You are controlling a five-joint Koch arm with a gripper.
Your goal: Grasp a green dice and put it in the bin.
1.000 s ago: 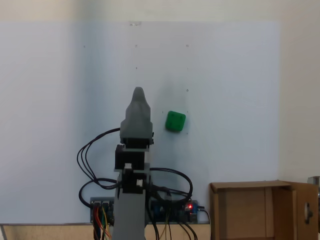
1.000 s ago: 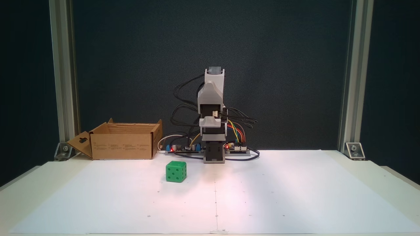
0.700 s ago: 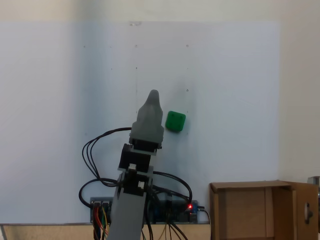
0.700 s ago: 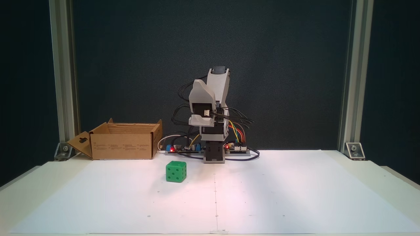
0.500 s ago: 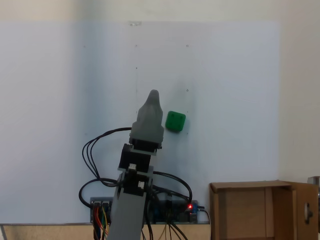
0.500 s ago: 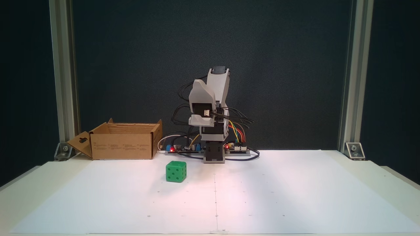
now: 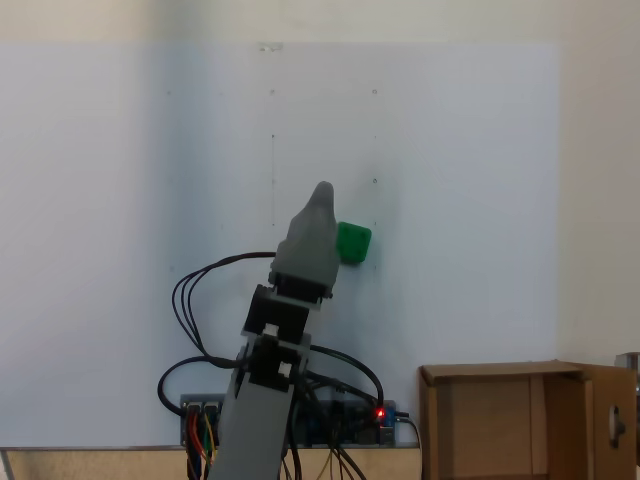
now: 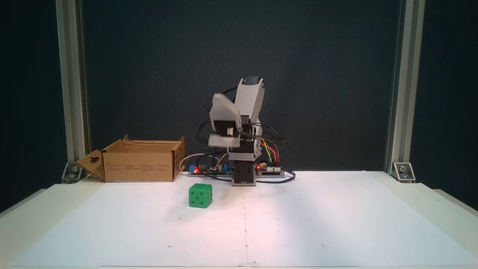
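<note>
The grey plastic robot arm (image 8: 244,123) has swung further toward the small bright green dice with rounded corners (image 8: 200,195) than it stood a moment back: from above, its pointed grey gripper (image 7: 320,195) was clear of the dice a second ago, drew just beside it half a second ago, and now its side overlaps the dice's (image 7: 353,243) near edge in that view. From the front, the gripper (image 8: 220,141) is blurred with motion and hangs well above the dice, leaning toward it from the arm's base, so the overlap seen from above is not contact. The dice itself has not shifted; it sits on the white paper-covered table (image 8: 317,224), a little in front of the arm's base and off to the side nearer the box. I cannot tell how far the jaws are parted, since only one tapering shape shows from above and the front view is smeared; nothing is seen between them. The brown cardboard bin with upright flaps (image 8: 140,160) stands where it did, well apart from the dice, back at the table's far edge level with the arm's base; from above its rim (image 7: 500,372) shows beside that base. Counting up: one arm, one gripper, one green dice, one cardboard bin, and two upright aluminium posts (image 8: 73,89) behind the arm, one on each side.
</note>
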